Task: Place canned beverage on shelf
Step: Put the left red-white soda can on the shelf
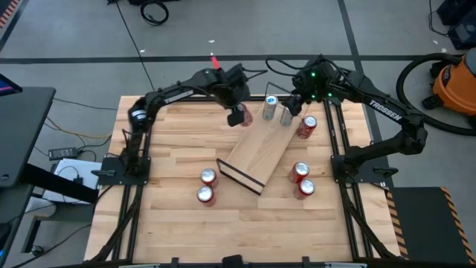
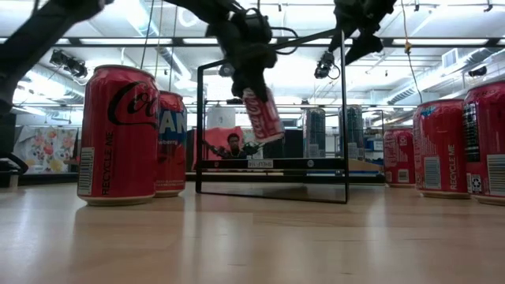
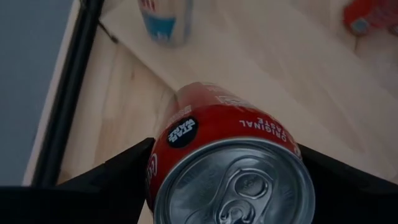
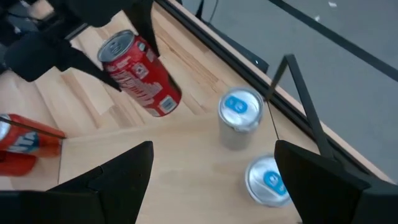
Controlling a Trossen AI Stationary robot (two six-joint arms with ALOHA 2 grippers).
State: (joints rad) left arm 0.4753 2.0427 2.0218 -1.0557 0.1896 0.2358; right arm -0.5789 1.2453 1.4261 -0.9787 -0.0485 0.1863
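In the high view, the left gripper (image 1: 236,113), upper centre of the frame, is clamped on a red aluminium cola can (image 1: 238,116), held tilted in the air just off the far left corner of the shelf (image 1: 256,152). The shelf is a long light-wood board with a dark near end and thin black wire frame, lying diagonally in the middle of the table (image 1: 171,231). The left wrist view shows the can's silver top and pull tab, with "ORIGINAL TASTE" in white on the red wall and a round black badge that reads "STAR WARS".

The right gripper (image 1: 295,104), at the upper right of the shelf, hangs with its fingers spread and empty above two silver cans with blue-and-white tops (image 1: 270,106) standing on the shelf's far end.

In the low view, the big red can (image 2: 118,134) at left carries the Coca-Cola script and "RECYCLE ME" down its side; more red cans (image 2: 440,147) at right show the same words. "TROSSEN" is printed in white on the right arm (image 1: 387,112).

The table is pale butcher-block wood. Around it lie grey floor, black cables and an orange shop vacuum (image 1: 455,85) at the upper right; the low view shows ceiling strip lights.
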